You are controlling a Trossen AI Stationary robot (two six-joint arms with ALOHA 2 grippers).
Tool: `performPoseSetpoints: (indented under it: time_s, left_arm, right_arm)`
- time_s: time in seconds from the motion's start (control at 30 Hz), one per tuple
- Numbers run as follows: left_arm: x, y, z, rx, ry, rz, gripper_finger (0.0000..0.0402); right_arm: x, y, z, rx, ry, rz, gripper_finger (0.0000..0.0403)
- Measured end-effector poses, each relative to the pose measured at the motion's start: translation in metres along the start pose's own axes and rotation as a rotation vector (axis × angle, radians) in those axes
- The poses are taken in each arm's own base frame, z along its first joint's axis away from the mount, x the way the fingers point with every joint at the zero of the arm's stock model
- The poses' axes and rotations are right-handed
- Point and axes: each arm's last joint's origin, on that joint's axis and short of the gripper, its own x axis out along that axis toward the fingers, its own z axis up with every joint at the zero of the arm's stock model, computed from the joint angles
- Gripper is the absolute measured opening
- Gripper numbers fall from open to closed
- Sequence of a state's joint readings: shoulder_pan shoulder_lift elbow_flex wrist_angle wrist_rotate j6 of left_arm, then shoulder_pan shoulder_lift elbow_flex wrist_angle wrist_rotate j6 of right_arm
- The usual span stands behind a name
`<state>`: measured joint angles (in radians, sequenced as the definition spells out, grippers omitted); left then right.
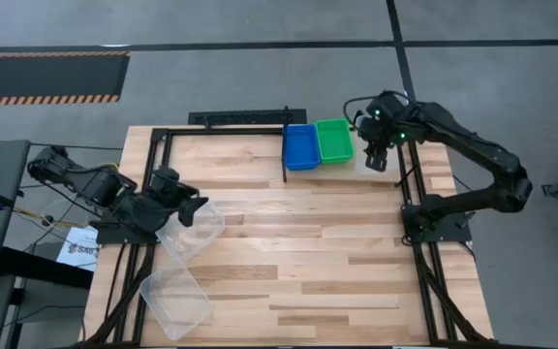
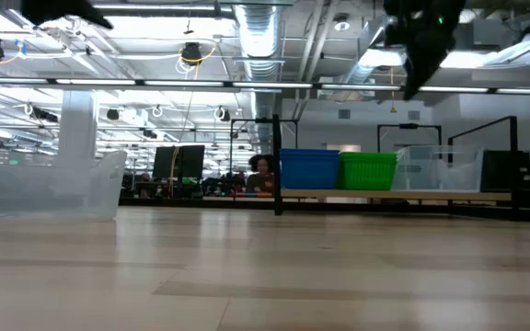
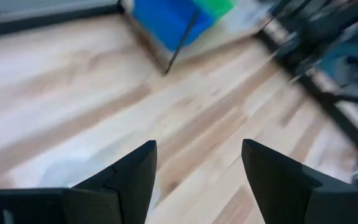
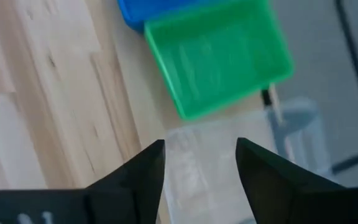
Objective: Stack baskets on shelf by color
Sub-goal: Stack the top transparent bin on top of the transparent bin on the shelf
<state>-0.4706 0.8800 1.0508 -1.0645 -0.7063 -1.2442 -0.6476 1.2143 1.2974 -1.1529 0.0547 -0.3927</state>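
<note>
On the shelf [image 2: 394, 195] at the table's far edge stand a blue basket [image 1: 300, 145], a green basket [image 1: 334, 141] and a clear basket [image 2: 435, 170], side by side on their bottoms. My right gripper [image 1: 377, 157] hangs open well above the clear one [image 4: 207, 165], touching nothing. Two more clear baskets rest on the tabletop near the left edge, one [image 1: 198, 233] farther back and one [image 1: 174, 302] nearer. My left gripper [image 1: 194, 208] is open and raised over the farther of these two, its fingers [image 3: 135, 171] apart with nothing between them.
Black rails [image 1: 153, 194] run along the table's left, right and far sides. A black post [image 1: 285, 145] stands at the shelf's left end beside the blue basket. The plank tabletop [image 1: 308, 252] lies bare between the two arms.
</note>
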Motion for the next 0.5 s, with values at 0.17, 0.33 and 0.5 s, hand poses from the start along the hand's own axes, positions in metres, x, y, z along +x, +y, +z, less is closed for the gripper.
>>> performPoseSetpoints:
  time_s: [0.17,0.33,0.5]
  left_arm:
    - [0.010,0.001,-0.012,-0.017,0.127,0.110,0.0224]
    - [0.024,0.002,-0.029,0.024,0.262,0.312,0.0224]
    - [0.045,-0.005,-0.048,0.135,0.381,0.476,0.0211]
  right_arm:
    - [-0.014,0.010,0.012,-0.027,-0.065,0.012,0.0217]
    - [-0.018,0.031,0.022,-0.028,-0.128,0.065,0.0215]
    - [-0.022,0.051,0.033,-0.044,-0.214,0.106,0.0216]
